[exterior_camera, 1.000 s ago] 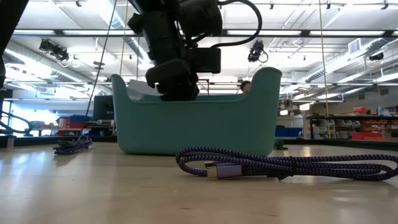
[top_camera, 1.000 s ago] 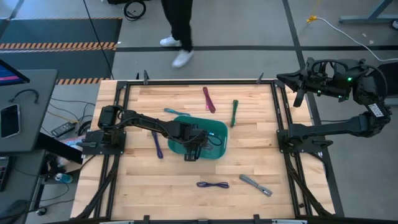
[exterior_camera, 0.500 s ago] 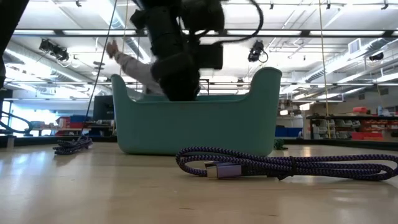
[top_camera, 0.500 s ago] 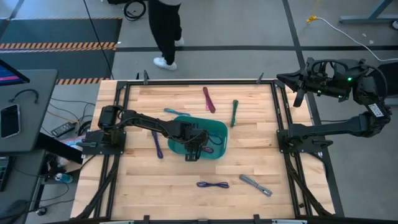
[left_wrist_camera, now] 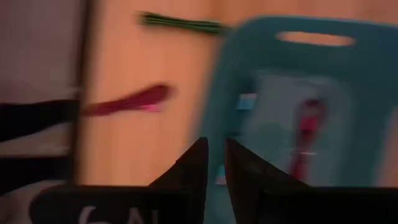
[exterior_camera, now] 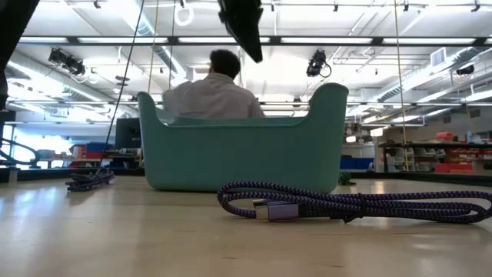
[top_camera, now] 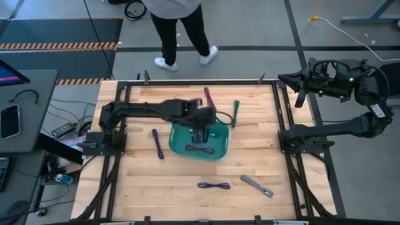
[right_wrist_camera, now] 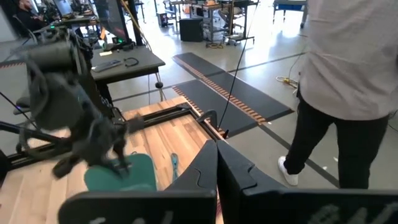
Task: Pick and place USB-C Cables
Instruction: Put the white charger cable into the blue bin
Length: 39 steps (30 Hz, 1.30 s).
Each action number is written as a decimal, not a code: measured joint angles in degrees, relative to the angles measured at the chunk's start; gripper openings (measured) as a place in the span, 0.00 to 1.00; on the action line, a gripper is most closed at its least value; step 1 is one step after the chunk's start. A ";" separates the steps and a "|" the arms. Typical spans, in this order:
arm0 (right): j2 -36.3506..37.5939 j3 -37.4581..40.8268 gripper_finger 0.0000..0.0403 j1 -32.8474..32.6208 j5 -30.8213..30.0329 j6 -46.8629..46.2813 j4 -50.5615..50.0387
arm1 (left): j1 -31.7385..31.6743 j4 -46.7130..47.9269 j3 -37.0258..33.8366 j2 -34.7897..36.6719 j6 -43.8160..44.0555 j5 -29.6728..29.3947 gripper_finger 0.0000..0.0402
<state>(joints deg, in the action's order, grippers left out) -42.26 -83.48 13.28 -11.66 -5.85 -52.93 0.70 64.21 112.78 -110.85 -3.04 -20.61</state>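
Left gripper (top_camera: 201, 122) has lifted out of the teal bin (top_camera: 220, 132) toward twelve o'clock, fingers nearly together and empty; a maroon cable (top_camera: 199, 149) now lies inside. Right gripper (top_camera: 299, 89) waits pressed shut at two o'clock off the desk.

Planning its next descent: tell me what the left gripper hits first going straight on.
Probably the side wall of the teal bin: the left gripper points down at its rim, though depth is unclear.

Teal bin (top_camera: 220, 139) on a pale wood-grain surface (top_camera: 144, 181); maroon cable (top_camera: 209, 100), green cable (top_camera: 236, 112), grey cable (top_camera: 257, 185) (sheathed), purple braided cable (exterior_camera: 346, 205), all plain; the person (exterior_camera: 214, 96) wears white.
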 joint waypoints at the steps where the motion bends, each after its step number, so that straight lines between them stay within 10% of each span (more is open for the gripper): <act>1: 0.00 0.00 0.00 0.00 0.19 0.00 0.00 | -0.50 1.40 1.62 0.00 -1.03 -2.64 0.14; 13: 0.00 0.01 0.01 -0.02 1.31 0.42 0.00 | -7.66 26.61 7.62 0.00 15.02 -6.18 0.21; 27: -3.94 0.02 0.14 -0.02 1.71 -7.69 -12.37 | -3.56 25.77 0.97 13.23 27.40 -5.49 0.29; 39: -12.83 0.03 0.14 -2.85 21.84 -21.51 -20.45 | -0.40 25.82 1.00 25.21 33.50 -15.54 0.29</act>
<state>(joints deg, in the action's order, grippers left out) -55.09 -83.45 10.43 10.17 -27.35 -73.38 0.30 90.03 113.78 -85.64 30.46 -36.15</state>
